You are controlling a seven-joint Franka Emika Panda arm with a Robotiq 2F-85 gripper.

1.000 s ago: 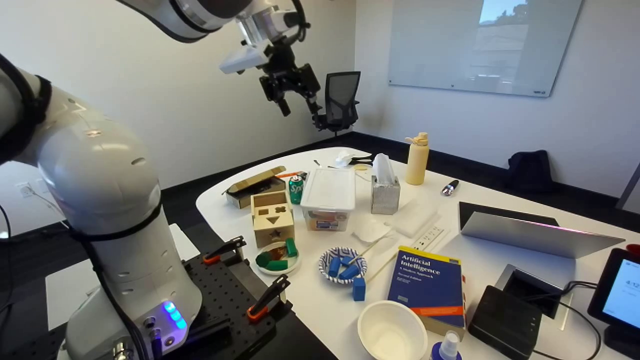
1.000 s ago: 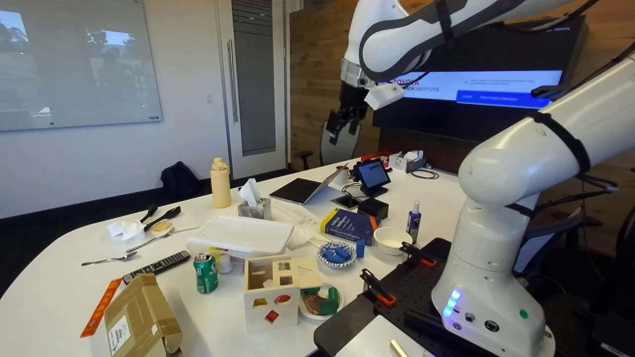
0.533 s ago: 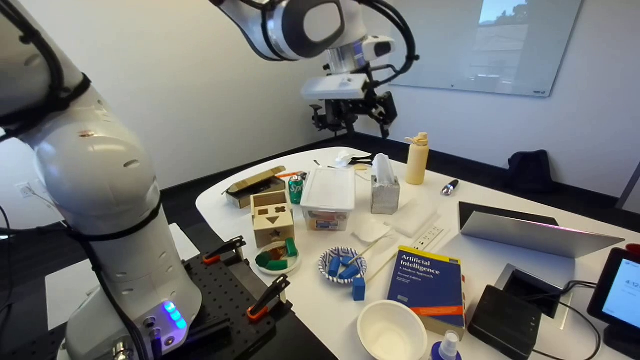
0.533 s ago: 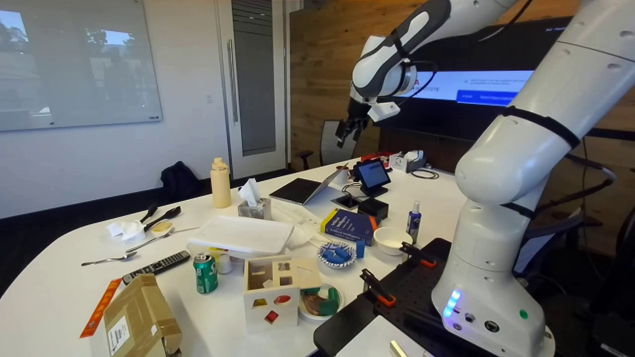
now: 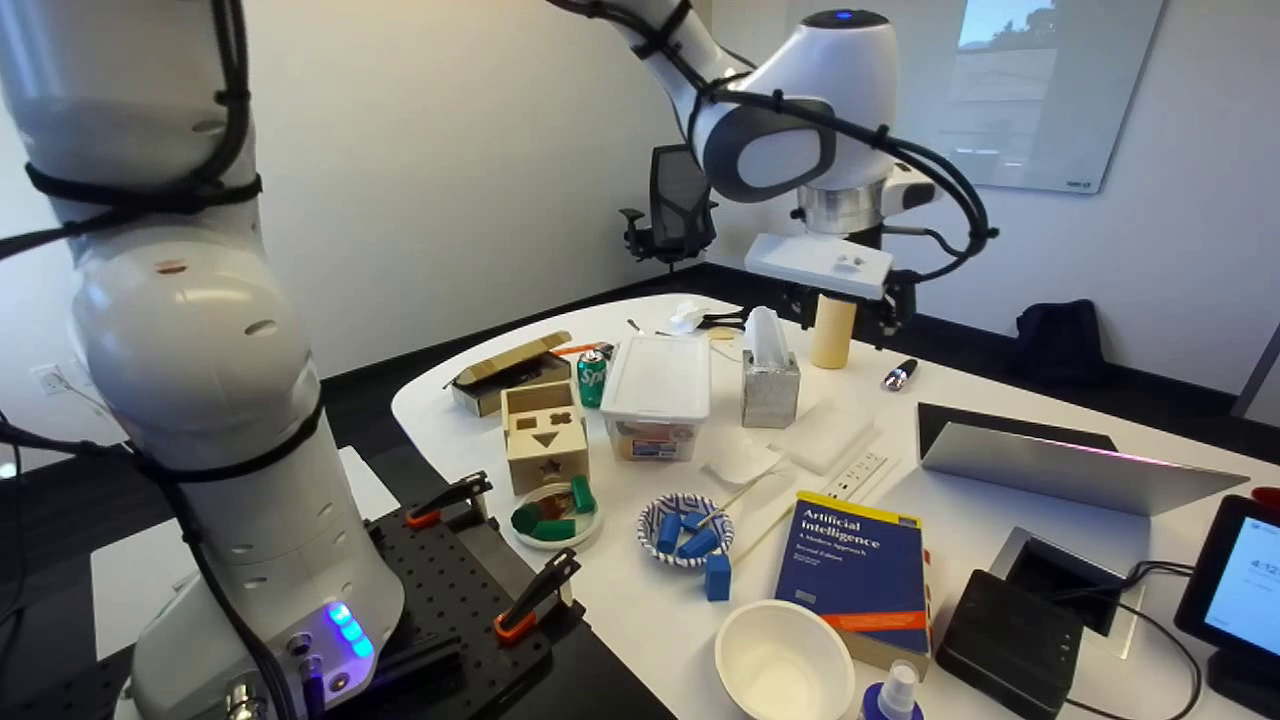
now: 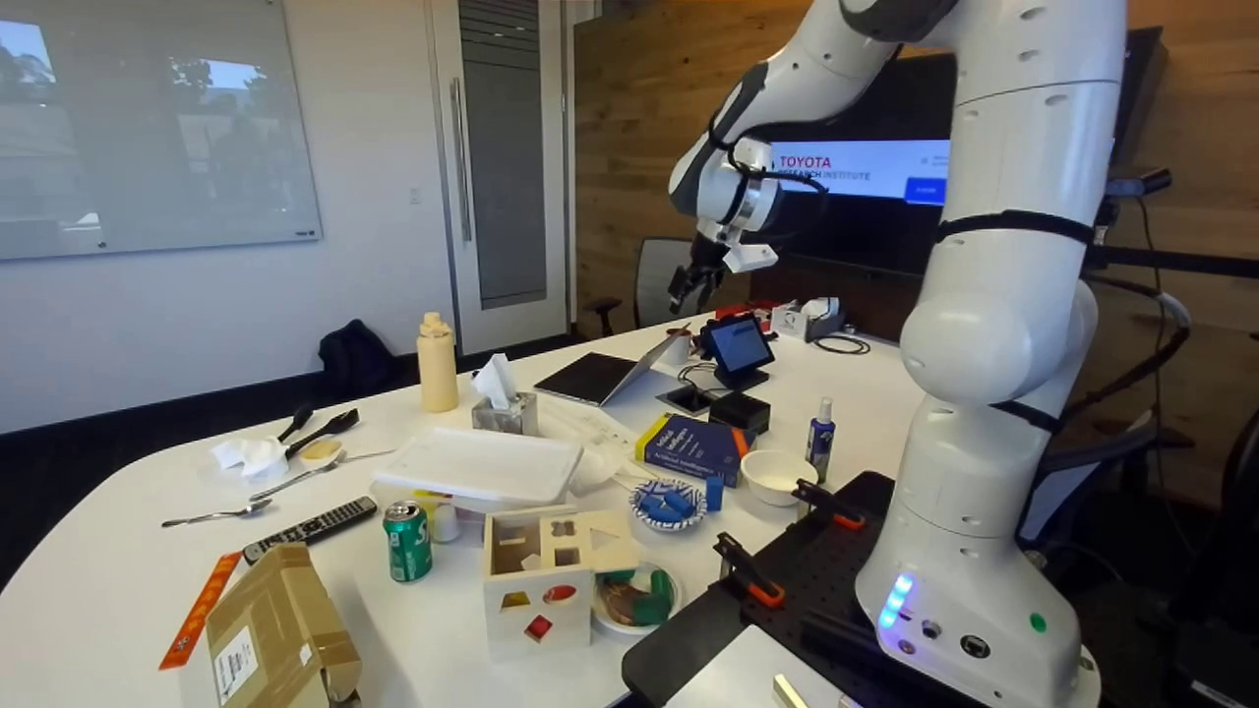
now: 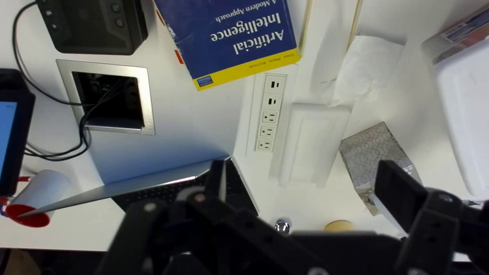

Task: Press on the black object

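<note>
The black object is a matte black block with a stepped top. It lies on the white table beside the dark blue book, at the lower right in an exterior view [image 5: 1010, 642] and near the middle in an exterior view [image 6: 740, 413]. In the wrist view the black object [image 7: 89, 26] is at the top left, partly cut off by the frame edge. My gripper shows in both exterior views [image 5: 845, 318] [image 6: 691, 293], high above the table and well apart from the black object. In the wrist view its fingers [image 7: 305, 176] are wide apart with nothing between them.
The blue book [image 5: 858, 570] lies directly beside the black object. A cable opening [image 7: 109, 100] with black cables and a glowing screen [image 5: 1245, 590] are close by. An open laptop [image 5: 1080, 465], a tissue box [image 5: 771, 390], a yellow bottle [image 6: 437, 364] and a white bowl [image 5: 785, 660] stand around.
The arm has swung across toward the laptop side of the table and come lower, with the gripper pointing more downward. The black object and the other table things have not moved.
</note>
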